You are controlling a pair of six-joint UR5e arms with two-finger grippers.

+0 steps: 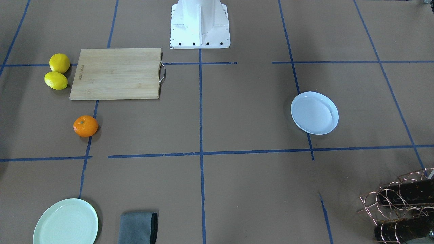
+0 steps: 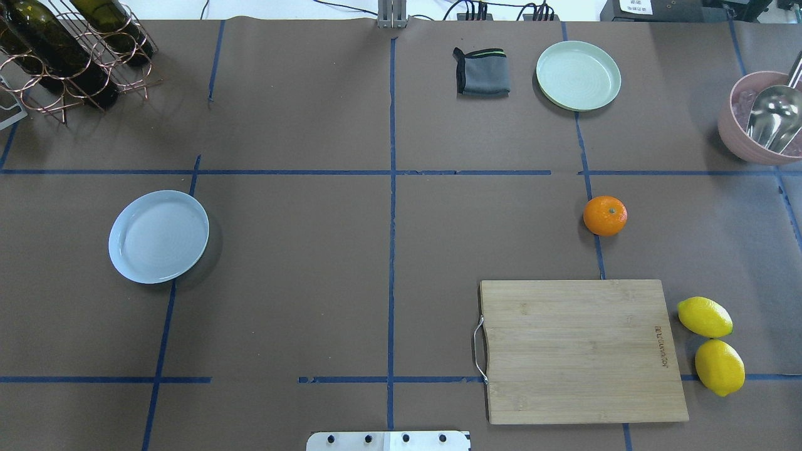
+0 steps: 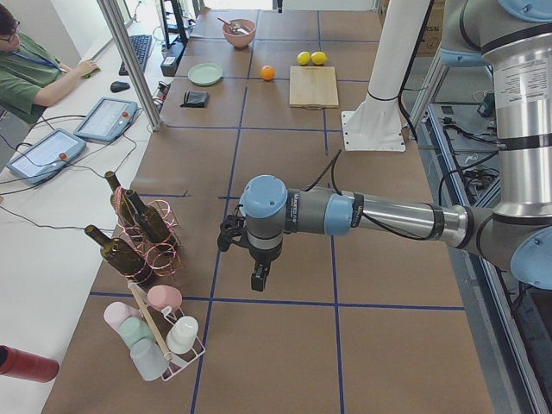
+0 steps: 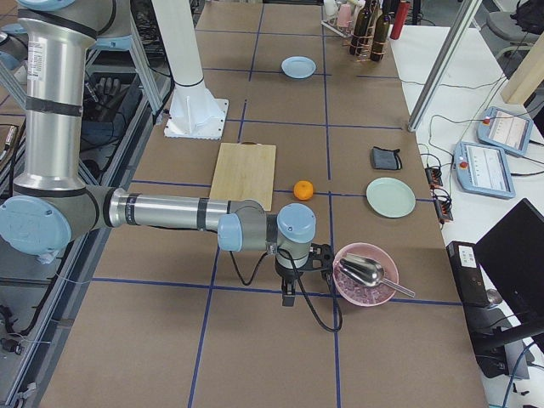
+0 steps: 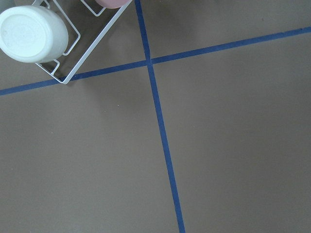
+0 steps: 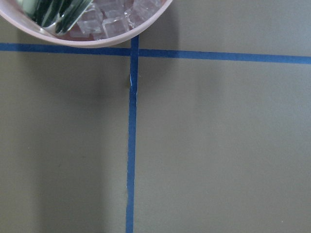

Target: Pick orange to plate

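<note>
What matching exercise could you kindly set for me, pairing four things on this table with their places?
Things:
1. orange
2. plate
3. grey cloth
4. metal scoop

Places:
a. in the pink bowl
b. right beside the mint-green plate
c. empty, on the robot's left side
d. between the cutting board and the mint-green plate

Pairs: 1-d, 2-c, 3-b, 4-a.

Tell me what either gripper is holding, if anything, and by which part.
Nothing looks held. The orange lies free on the table; the left gripper and right gripper hang elsewhere with nothing seen at them.
</note>
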